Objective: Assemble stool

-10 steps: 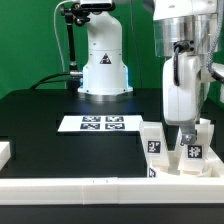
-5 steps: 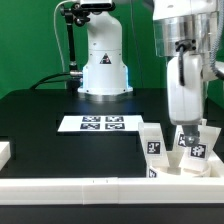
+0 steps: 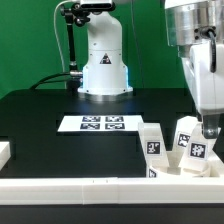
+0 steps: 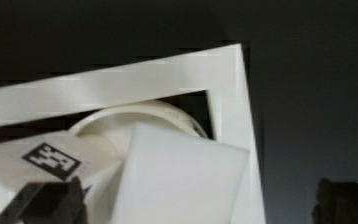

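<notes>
Closest to me a long white rail (image 3: 70, 186) runs along the front edge of the black table (image 3: 60, 105). Just behind it, toward the exterior view's right, the stool parts sit bunched in the corner: one tagged leg (image 3: 152, 140) stands upright, a second leg (image 3: 185, 135) stands just beside it, and a third leg (image 3: 200, 150) leans tilted, all resting on or against the round seat (image 3: 172, 170), which is mostly hidden behind the rail. The gripper (image 3: 209, 131) hangs right over that tilted leg, touching or nearly so; its fingers are apart. The wrist view shows a tagged leg (image 4: 69, 160) and the seat's curved edge (image 4: 131, 118) tucked inside the rail's corner (image 4: 233, 90). Farther back than the rail lies the marker board (image 3: 98, 123), and behind that stands a white robot base (image 3: 104, 60)
</notes>
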Robot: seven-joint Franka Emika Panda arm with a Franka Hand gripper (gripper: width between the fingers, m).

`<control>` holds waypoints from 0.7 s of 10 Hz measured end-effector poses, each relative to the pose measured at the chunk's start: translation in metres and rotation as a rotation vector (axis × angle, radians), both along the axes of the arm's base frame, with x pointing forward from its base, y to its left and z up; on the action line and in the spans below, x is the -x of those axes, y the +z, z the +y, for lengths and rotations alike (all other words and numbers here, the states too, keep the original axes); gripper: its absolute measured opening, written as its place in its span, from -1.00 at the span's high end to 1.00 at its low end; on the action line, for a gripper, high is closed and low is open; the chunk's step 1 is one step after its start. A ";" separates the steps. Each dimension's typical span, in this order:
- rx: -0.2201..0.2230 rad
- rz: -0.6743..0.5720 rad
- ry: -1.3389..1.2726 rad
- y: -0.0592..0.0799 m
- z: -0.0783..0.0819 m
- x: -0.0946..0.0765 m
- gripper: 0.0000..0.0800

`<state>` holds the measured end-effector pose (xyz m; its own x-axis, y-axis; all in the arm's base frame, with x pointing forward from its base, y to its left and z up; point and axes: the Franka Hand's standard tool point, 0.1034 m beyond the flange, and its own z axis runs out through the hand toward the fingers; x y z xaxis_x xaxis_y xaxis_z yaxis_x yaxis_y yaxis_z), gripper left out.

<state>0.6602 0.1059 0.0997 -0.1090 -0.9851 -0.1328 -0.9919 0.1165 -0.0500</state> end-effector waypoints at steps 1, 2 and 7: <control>0.005 -0.008 0.069 0.000 0.000 0.000 -0.62; 0.011 -0.019 0.156 0.000 0.000 0.000 -0.62; 0.069 -0.079 0.721 0.003 0.009 -0.001 -0.62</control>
<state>0.6616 0.1146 0.1031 0.5773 -0.8151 -0.0488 -0.8143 -0.5703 -0.1082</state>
